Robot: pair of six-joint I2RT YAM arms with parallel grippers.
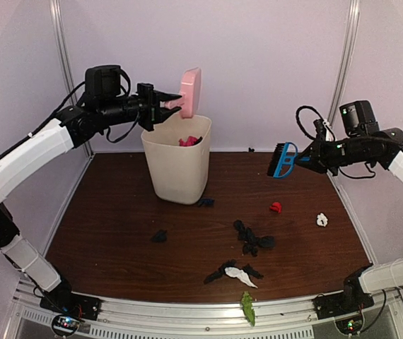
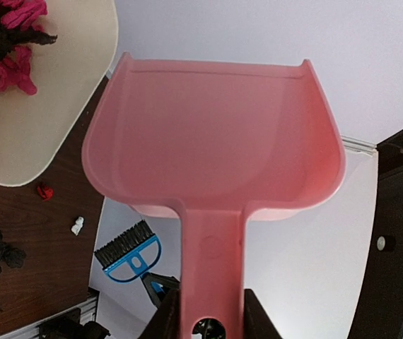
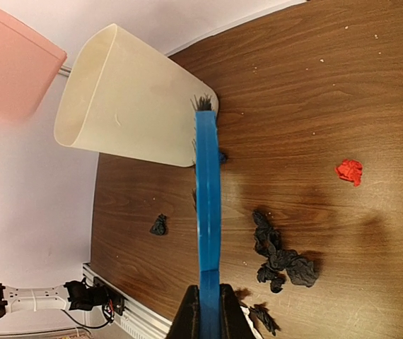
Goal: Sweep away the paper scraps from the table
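Green wad (image 1: 247,308) lies on the silver rail (image 1: 187,316) at the near edge of the table (image 1: 109,240). The left third of the wood is open up to its left edge, with only 1 black wad (image 1: 159,236) on it. The left gripper (image 1: 160,101) is clamped on the handle of the pink dustpan (image 1: 190,92), held high and on edge over the rim of the cream bin (image 1: 179,169). That bin stands upright at far left-centre and holds magenta and black scraps (image 2: 7,39); 1 dark wad (image 1: 205,202) sits just beside its base. Loose paper scraps (image 1: 252,239) gather in a black cluster at centre, and a white wad (image 1: 242,277) lies among black ones near the rail. Right of these lie 1 red wad (image 1: 276,207) and 1 white piece (image 1: 322,219) near the right edge. The right gripper (image 1: 306,159) grasps the blue brush (image 1: 282,160), held in the air above the far right, bristles facing left.
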